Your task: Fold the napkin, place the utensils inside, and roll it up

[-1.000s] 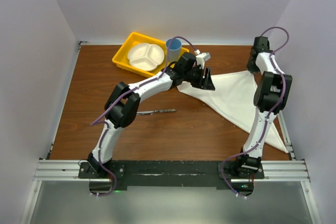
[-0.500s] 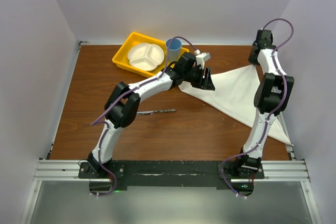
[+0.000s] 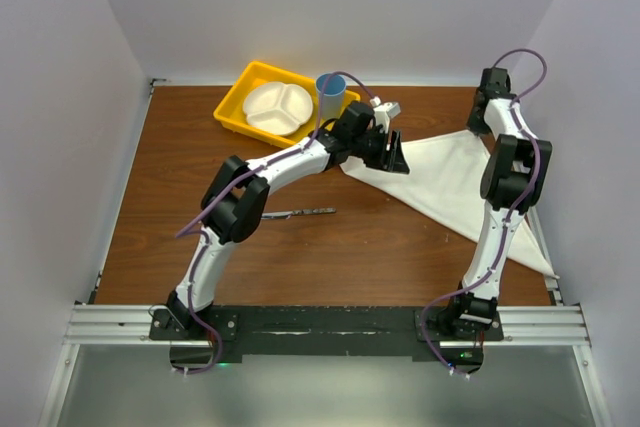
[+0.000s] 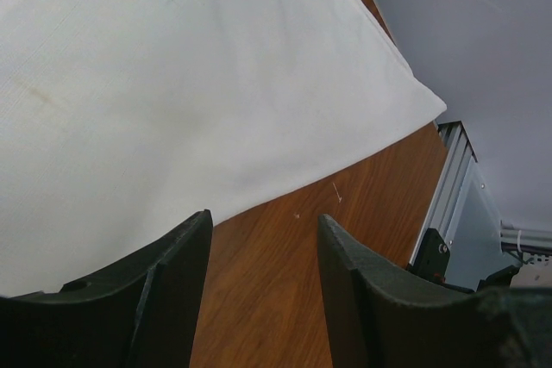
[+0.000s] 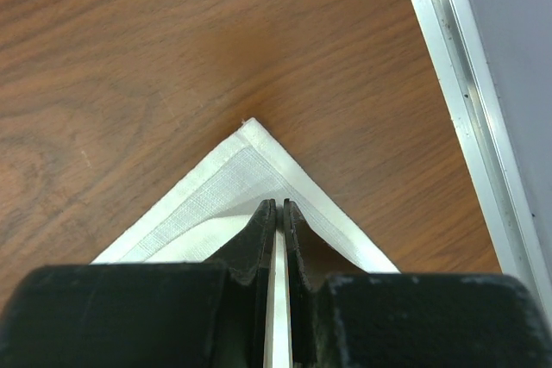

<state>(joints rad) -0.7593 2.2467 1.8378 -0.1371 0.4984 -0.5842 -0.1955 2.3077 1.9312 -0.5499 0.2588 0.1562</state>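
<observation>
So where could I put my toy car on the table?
Free: the brown wooden table left of the slim dark-handled knife, near side of the yellow plastic tray. Crowded: the white cloth napkin covers the right; tray and blue cup fill the back.

The brown wooden table (image 3: 180,187) carries one thin white cloth napkin (image 3: 450,182), one slim dark-handled silver table knife (image 3: 300,213), one yellow rectangular tray (image 3: 232,107), one white divided plate (image 3: 277,107) and one blue cup (image 3: 330,95).

No legible text, label, brand, number or sign appears in any view: the surfaces of the worktop (image 3: 330,247), napkin (image 3: 445,182), yellow tray (image 3: 232,107) and arms carry no readable markings.
</observation>
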